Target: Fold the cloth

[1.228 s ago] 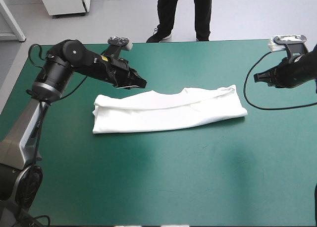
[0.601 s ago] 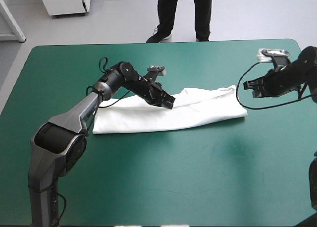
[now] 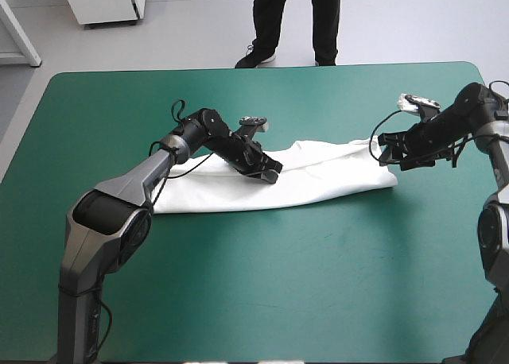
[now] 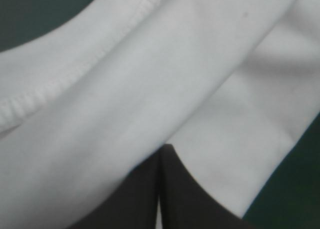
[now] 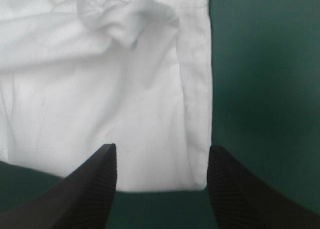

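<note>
Nearest the robot, the table's teal-green cover (image 3: 278,292) lies bare. Past it, at mid-table, the white short-sleeved T-shirt (image 3: 326,181) lies folded into a long flat band running left to right.

The left gripper (image 3: 272,173), two broad black fins, sits low over the band's far side near its middle. In the left wrist view its fingers (image 4: 190,199) meet in one pointed arch, fully closed. The tip lies over white cloth beside a long rounded fold (image 4: 150,89). Ahead of it runs a stitched hem (image 4: 75,74), with teal-green cover beyond.

The right gripper (image 3: 390,151) hovers at the band's right end. In the right wrist view its fingers (image 5: 95,179) stand wide apart. The shirt's end lies between them, and one side edge runs straight ahead from just inside one finger. They grip nothing. Farther ahead the cloth rises in a small puckered wrinkle (image 5: 127,19).

Beyond both grippers, open cover reaches the table's far edge (image 3: 262,68).
</note>
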You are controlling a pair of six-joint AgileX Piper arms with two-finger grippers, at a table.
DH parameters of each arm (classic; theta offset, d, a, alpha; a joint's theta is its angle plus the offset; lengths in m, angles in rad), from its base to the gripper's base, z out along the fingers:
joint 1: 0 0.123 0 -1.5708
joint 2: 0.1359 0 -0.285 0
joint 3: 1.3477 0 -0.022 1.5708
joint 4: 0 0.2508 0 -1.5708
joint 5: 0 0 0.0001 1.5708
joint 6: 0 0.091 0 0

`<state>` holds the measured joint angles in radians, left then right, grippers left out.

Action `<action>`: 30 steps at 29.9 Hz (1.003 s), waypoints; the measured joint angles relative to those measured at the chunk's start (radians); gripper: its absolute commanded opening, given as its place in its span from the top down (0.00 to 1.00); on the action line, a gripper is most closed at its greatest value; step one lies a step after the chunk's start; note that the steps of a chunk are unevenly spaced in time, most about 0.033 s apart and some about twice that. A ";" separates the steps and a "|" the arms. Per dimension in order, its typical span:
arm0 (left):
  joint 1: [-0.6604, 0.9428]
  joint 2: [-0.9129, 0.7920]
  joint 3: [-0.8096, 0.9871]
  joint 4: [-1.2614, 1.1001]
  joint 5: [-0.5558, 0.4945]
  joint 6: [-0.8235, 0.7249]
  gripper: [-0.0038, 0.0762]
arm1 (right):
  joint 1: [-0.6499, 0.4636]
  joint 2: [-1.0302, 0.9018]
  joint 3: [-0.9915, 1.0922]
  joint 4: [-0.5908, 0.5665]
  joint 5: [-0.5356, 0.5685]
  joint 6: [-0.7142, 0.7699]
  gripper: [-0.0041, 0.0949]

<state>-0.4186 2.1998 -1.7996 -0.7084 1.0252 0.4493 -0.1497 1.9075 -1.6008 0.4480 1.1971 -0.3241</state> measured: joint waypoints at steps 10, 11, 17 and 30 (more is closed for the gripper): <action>0.000 0.000 -0.001 0.000 -0.001 0.000 0.96 | -0.100 0.135 -0.096 0.120 0.006 -0.017 0.43; 0.000 0.000 -0.001 0.000 -0.001 0.000 0.96 | -0.102 0.143 -0.096 0.127 0.009 -0.019 0.43; 0.000 0.000 -0.001 -0.001 -0.001 0.000 0.96 | -0.102 0.172 -0.096 0.168 0.011 -0.035 0.43; 0.000 0.000 -0.001 0.008 -0.001 0.000 0.96 | -0.025 0.218 -0.098 0.190 0.011 -0.037 0.43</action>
<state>-0.4186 2.1999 -1.8002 -0.7008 1.0240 0.4493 -0.1744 2.1252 -1.6989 0.6376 1.2079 -0.3610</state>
